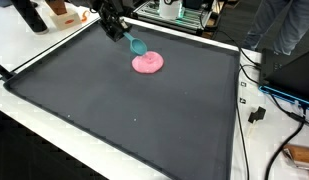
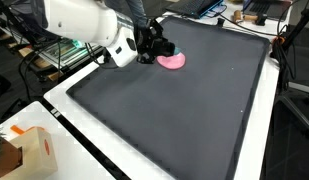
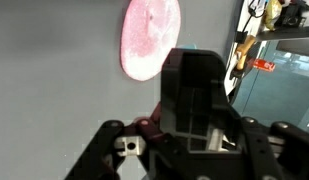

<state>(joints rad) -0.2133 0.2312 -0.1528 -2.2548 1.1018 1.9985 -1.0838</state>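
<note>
A pink round lump [image 1: 147, 64] lies on the black mat [image 1: 124, 110] toward its far side; it also shows as the pink lump [image 2: 173, 61] and, from above, the pink lump [image 3: 151, 38]. My gripper [image 1: 123, 32] hovers just beside it and is shut on a small teal object [image 1: 137, 46] that hangs below the fingers, close to the lump's edge. In the wrist view the black fingers [image 3: 199, 85] hide nearly all of the teal object [image 3: 190, 47]. My gripper [image 2: 162, 47] stands right next to the lump.
A white table border [image 1: 54, 45] frames the mat. Cables and boxes [image 1: 264, 100] lie off one side. A cardboard box [image 2: 29, 150] sits at a table corner. Metal racks [image 1: 179, 12] stand behind the far edge.
</note>
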